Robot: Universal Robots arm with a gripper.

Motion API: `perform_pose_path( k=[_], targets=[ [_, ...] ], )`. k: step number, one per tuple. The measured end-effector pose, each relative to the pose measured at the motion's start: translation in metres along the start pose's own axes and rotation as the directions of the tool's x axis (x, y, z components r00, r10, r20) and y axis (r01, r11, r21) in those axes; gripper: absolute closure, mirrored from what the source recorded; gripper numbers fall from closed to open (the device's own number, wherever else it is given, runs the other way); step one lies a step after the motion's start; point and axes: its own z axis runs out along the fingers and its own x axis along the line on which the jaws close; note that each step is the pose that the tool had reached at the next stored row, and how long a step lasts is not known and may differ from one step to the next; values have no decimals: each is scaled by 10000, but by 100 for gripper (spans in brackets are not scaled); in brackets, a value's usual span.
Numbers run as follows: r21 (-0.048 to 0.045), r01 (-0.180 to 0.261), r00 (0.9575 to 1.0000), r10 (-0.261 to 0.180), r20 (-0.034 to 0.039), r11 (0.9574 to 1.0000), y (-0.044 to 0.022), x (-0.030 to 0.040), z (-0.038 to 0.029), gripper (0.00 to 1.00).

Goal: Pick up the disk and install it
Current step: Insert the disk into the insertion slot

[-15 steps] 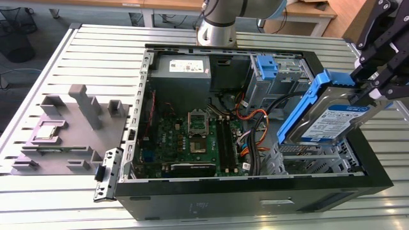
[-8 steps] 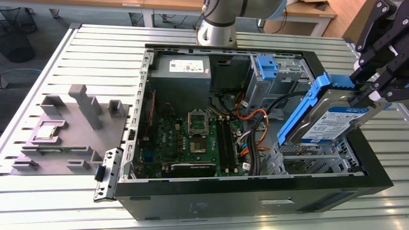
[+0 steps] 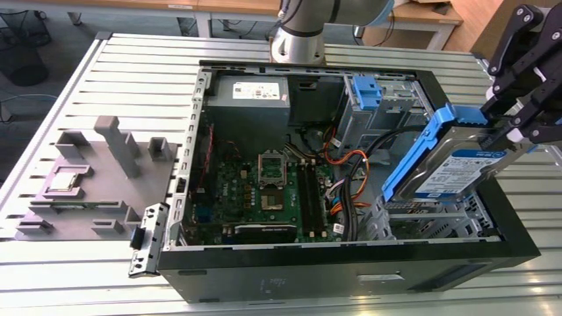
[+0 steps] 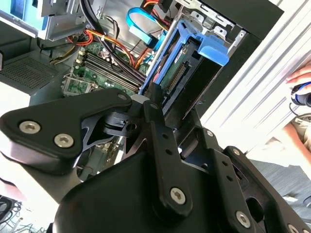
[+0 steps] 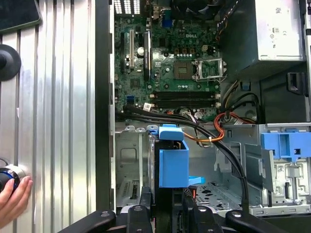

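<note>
Tool: your gripper (image 3: pixel 507 131) has its fingers clamped on the upper end of the disk (image 3: pixel 452 168) and grips nothing else.
Disk: it hangs tilted in the air over the cage (image 3: pixel 430 220), at the exterior view's right side of the open case (image 3: pixel 351 280).
Exterior view: here you get the disk's flat face. A grey fixture (image 3: pixel 92 171) sits on the slatted table (image 3: pixel 70 276), close beside the case.
Second wrist view: you look along the disk's (image 4: pixel 177 73) edge, past its blue rails and connector row.
First wrist view: the disk's (image 5: pixel 173 167) blue end stands over the cage's open bay.
Room: a black cable (image 5: pixel 228 155) runs just beside the disk. You cannot tell whether its lower edge touches the cage.
Hand: a person's hand (image 5: pixel 14 199) is on the table outside the case wall. It also shows in the second wrist view (image 4: pixel 301 77).
Labels: the disk's label (image 3: pixel 465 164) is white with a blue band. The power supply (image 3: pixel 250 92) carries a white sticker.
</note>
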Motion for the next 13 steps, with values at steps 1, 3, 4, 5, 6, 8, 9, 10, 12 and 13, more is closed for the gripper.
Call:
perform_pose_path(
  k=[1,3,4,5,6,8,9,10,12,13],
  targets=[
    [-1,11,10000,-11,0,10000,-10,0,5,65],
    [-4,29,10000,-29,-3,10000,-25,0,13,65],
    [-5,31,10000,-31,-4,10000,-27,0,18,65],
    [-5,33,10000,-33,-5,10000,-27,1,25,65],
    [-5,36,10000,-36,-6,10000,-28,3,32,65],
    [-5,39,10000,-39,-9,10000,-29,6,42,65],
    [-5,39,10000,-39,-12,10000,-30,7,45,65],
    [-5,40,10000,-40,-11,10000,-30,9,50,65],
    [-5,42,10000,-42,-14,10000,-31,10,61,65],
    [-5,42,10000,-42,-15,10000,-31,10,66,65]
  ],
)
